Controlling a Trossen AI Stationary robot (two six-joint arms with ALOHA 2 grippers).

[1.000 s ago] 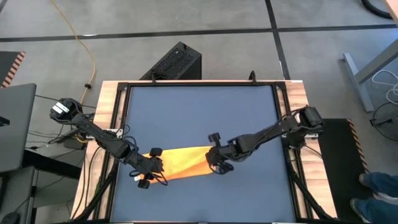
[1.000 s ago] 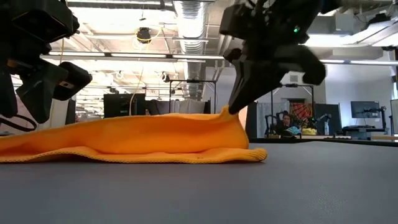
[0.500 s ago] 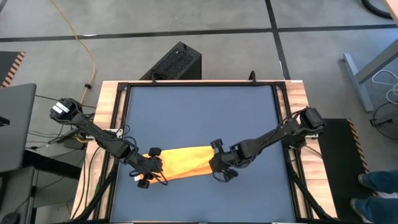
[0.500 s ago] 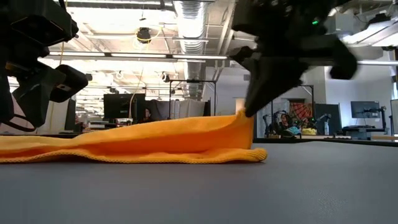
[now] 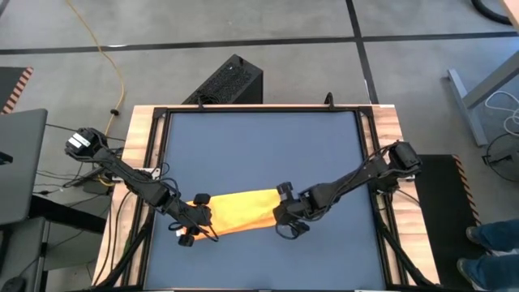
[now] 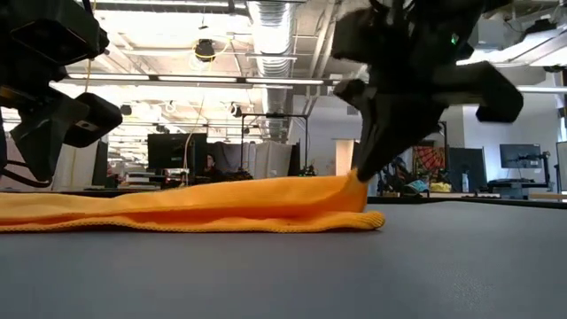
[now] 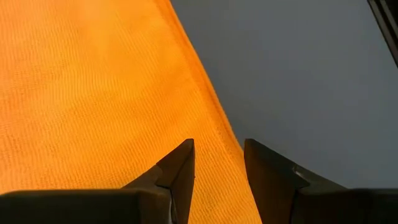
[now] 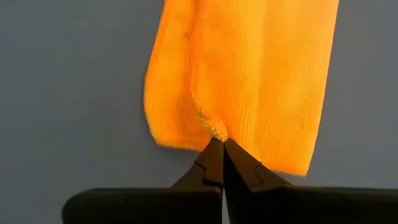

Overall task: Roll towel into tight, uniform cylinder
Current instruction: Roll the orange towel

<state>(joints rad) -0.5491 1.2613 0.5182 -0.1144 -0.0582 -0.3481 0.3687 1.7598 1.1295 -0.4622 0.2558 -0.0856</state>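
Observation:
The yellow towel (image 5: 239,211) lies as a folded, flattened band on the dark blue mat (image 5: 259,146), near the table's near edge. My right gripper (image 5: 282,214) is shut on the towel's right end. My left gripper (image 5: 197,221) hovers over the towel's left end. Its fingers are open and stand on either side of the towel's edge (image 7: 217,134). In the low view the left gripper (image 6: 40,142) is clear above the cloth (image 6: 177,208). A small white tag shows at the towel's left end. My right gripper pinches a small raised pucker of cloth (image 8: 215,129) on top of the towel's right end, between its two fingertips. The fingers (image 6: 368,155) come from above, slanting down from the table's right. The towel rests on the mat, raised at the pinch (image 6: 354,182).
A black-railed wooden frame (image 5: 146,162) borders the mat. Bare mat stretches toward the far edge and the right. A black box (image 5: 231,81) sits on the floor beyond the far edge. A dark laptop (image 5: 20,162) stands to the left.
My right gripper has gone down and a little toward the near edge, still shut on the cloth. The towel's right end, held up in a peak a second ago, has come down a little but is still held up off the mat. The left end has stayed in place.

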